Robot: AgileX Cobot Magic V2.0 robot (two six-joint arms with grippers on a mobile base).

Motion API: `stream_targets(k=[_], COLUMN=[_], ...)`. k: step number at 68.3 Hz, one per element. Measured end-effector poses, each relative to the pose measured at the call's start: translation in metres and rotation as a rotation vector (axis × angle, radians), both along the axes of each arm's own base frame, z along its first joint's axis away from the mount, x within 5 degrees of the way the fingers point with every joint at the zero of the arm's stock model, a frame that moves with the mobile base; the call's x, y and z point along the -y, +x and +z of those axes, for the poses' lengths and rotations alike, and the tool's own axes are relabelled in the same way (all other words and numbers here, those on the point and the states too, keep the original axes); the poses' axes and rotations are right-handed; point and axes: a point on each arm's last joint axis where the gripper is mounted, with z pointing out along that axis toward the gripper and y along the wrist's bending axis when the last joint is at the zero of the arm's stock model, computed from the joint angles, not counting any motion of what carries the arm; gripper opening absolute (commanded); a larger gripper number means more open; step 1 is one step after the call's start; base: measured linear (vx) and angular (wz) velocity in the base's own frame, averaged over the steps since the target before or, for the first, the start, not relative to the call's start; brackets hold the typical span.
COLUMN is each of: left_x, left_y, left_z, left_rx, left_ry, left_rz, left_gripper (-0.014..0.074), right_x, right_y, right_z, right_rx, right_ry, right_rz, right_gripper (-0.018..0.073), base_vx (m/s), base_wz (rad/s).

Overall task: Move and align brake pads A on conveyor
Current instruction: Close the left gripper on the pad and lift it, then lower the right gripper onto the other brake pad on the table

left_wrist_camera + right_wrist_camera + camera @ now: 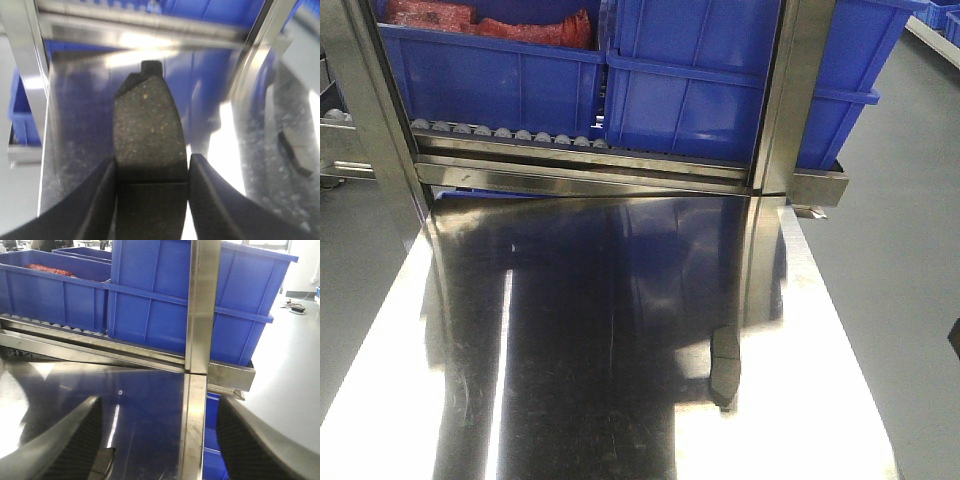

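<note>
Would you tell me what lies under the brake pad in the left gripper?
Shiny steel tabletop shows around the brake pad; the patch directly beneath is hidden.

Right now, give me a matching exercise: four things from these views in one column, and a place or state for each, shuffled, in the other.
Column one:
1. left tool
2. right tool
3. blue bins
4. red items

Column two:
a. standing on the roller rack
b. open, holding nothing
c. lying inside a bin
d. shut on a brake pad

Pairs: 1-d, 2-b, 3-a, 4-c.
</note>
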Motion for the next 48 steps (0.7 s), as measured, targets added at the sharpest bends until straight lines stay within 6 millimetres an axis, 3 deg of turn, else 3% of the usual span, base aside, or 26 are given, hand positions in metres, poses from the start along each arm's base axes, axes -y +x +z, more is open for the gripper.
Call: stream_targets(k=[12,21,48], left_x=[-0.014,-0.019,-0.020], left_y=[-0.030,-0.040,-0.043], left_z=[-0.017,-0.026,-0.026], left_rx=[0.089,0.124,0.142], left_ry=[-0.038,-0.054,-0.062], left_rz=[0.001,0.001,0.001], left_gripper=[-0.0008,-0.0007,-0.0006], right_x=[0.000,0.000,0.000], right_y=[0.000,0.000,0.000], right_z=[0.000,0.000,0.000], right_rx=[0.000,0.000,0.000], right_ry=[0.000,0.000,0.000], right_rz=[0.000,0.000,0.000], right_gripper=[0.0471,0.0471,0.0471], base_vx=[0.00,0.00,0.00], base_wz=[0.00,0.00,0.00])
